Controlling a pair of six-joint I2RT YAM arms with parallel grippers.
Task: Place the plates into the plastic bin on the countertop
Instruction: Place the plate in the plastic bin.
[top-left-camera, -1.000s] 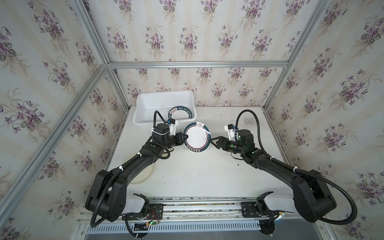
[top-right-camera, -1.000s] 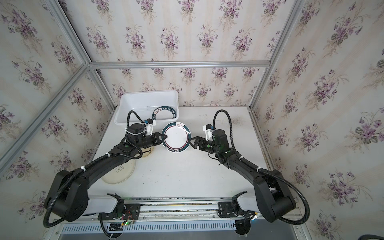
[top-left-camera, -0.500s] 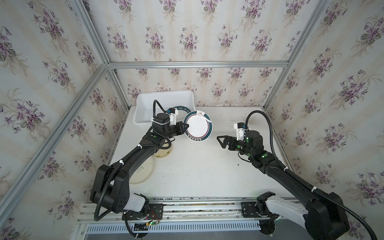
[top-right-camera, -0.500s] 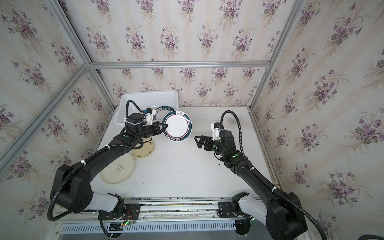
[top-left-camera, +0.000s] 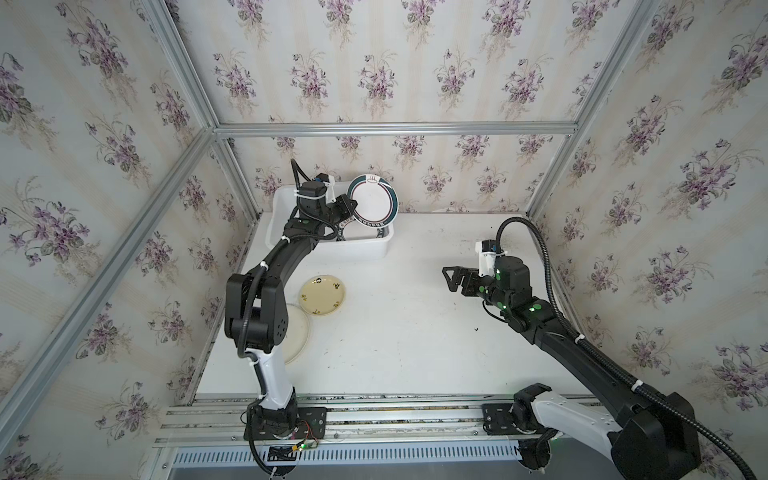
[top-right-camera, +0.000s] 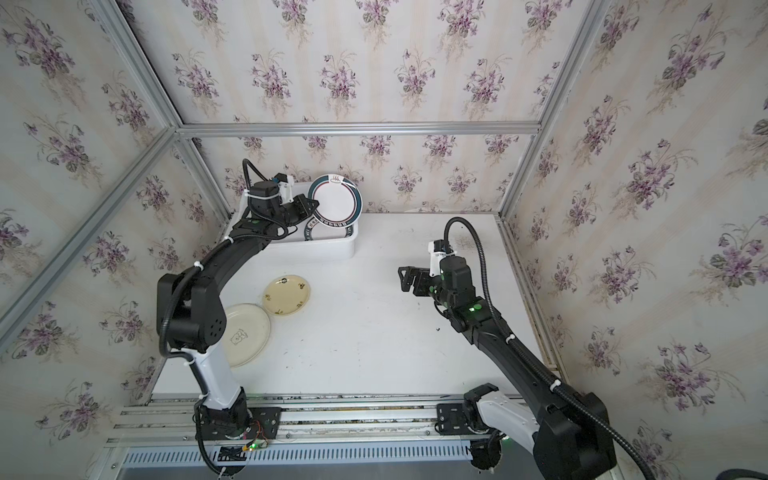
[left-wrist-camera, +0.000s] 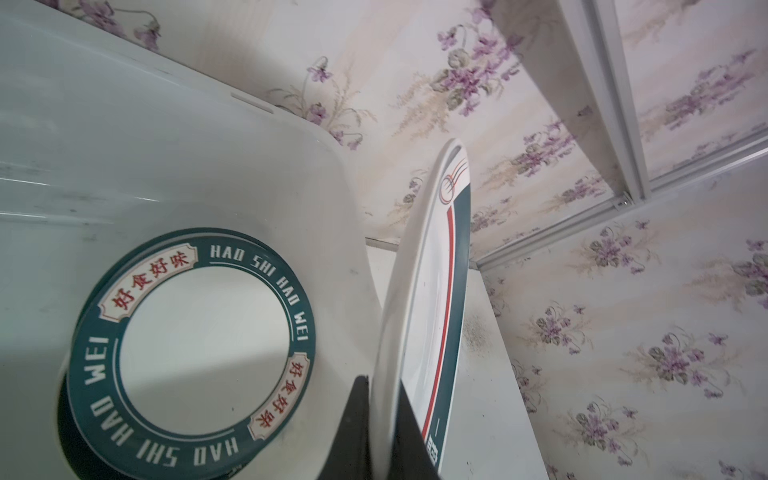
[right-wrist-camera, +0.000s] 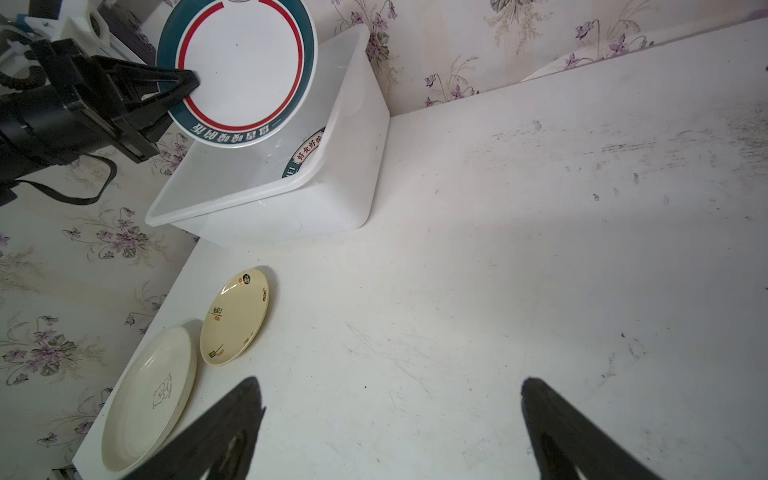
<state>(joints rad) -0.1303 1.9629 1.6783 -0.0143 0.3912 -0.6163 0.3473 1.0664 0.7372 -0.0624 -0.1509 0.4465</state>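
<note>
My left gripper is shut on the rim of a white plate with a dark-green band and red line. It holds the plate tilted on edge above the plastic bin. Inside the bin lies a plate with a green lettered rim. On the countertop rest a small cream plate and a larger cream plate. My right gripper hangs open over bare countertop, holding nothing.
Wallpapered walls with aluminium frame rails close in the back and both sides. The bin stands in the back left corner. My left arm's elbow covers part of the larger cream plate in a top view. Base rails run along the front edge.
My left gripper has carried the green-banded plate from the middle of the countertop back and up over the bin. My right gripper has drawn away to the right, open.
</note>
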